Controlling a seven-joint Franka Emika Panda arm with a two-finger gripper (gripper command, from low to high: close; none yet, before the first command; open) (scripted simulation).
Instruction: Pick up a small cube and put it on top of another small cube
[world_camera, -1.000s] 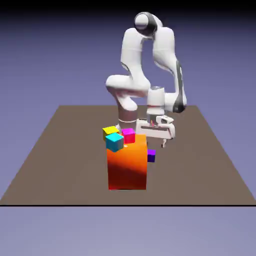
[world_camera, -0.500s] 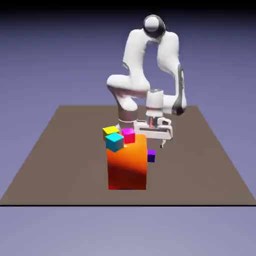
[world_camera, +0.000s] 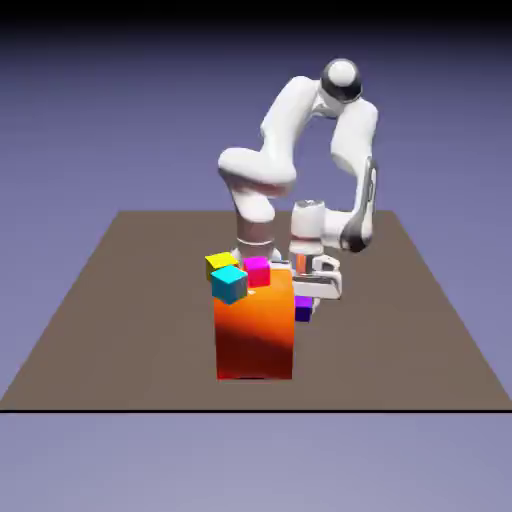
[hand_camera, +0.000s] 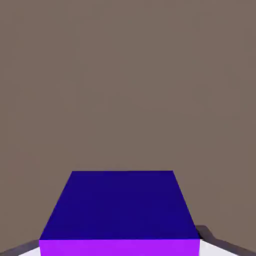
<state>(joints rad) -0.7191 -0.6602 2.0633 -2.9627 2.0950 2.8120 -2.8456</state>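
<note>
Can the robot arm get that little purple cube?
Yes, it looks like it: the fingers seem closed on the purple cube already, one at each side, and nothing shows on top of it. The big orange block doesn't seem to block them.

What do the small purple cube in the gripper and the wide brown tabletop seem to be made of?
The small purple cube looks like smooth plastic or painted wood: flat, even colour and sharp edges; being rendered, it could be either. The wide brown tabletop seems matte, perhaps laminate or painted board, as its surface shows no grain and no clear reflections.
</note>
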